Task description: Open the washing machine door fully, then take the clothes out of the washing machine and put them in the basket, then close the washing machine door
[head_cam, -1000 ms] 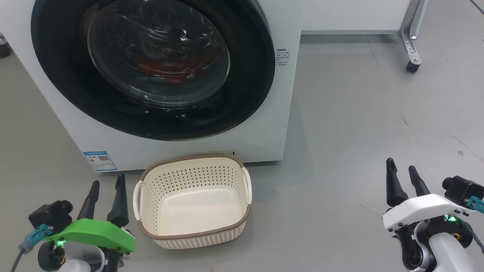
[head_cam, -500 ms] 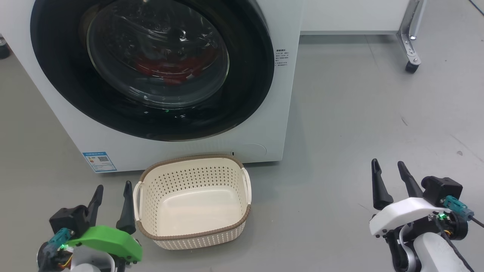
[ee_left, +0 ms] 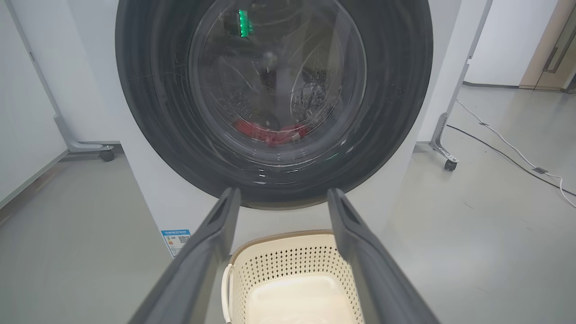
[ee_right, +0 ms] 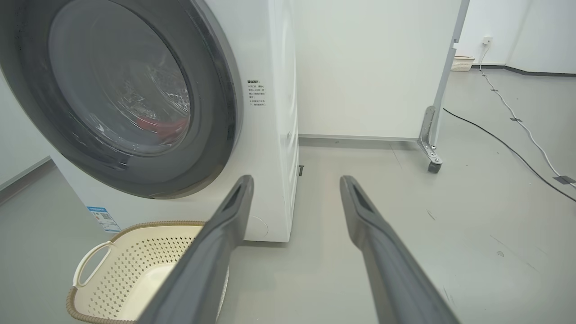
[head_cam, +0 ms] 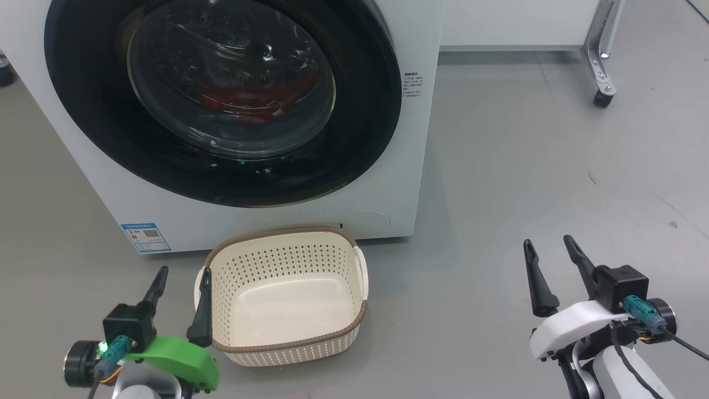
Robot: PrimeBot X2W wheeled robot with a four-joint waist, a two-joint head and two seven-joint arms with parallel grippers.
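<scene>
door (head_cam: 363, 111): glossy black round rim, bulging clear glass, being kept shut on boxy white washing machine (head_cam: 277, 219)
clothes (head_cam: 249, 101): soft red fabric, being seen inside through the glass
basket (head_cam: 288, 230): cream perforated plastic, woven-look rim, below door
left gripper (head_cam: 184, 271): being held apart, beside basket
right gripper (head_cam: 547, 241): being held apart, over floor (head_cam: 498, 166)

Light: bright, even, diffuse.
Glare: pale reflections on door (head_cam: 231, 77) glass.
Shadows: soft, on floor (head_cam: 554, 166) beside washer (head_cam: 410, 166).
Focus: sharp; wrist views bend at edges.
</scene>
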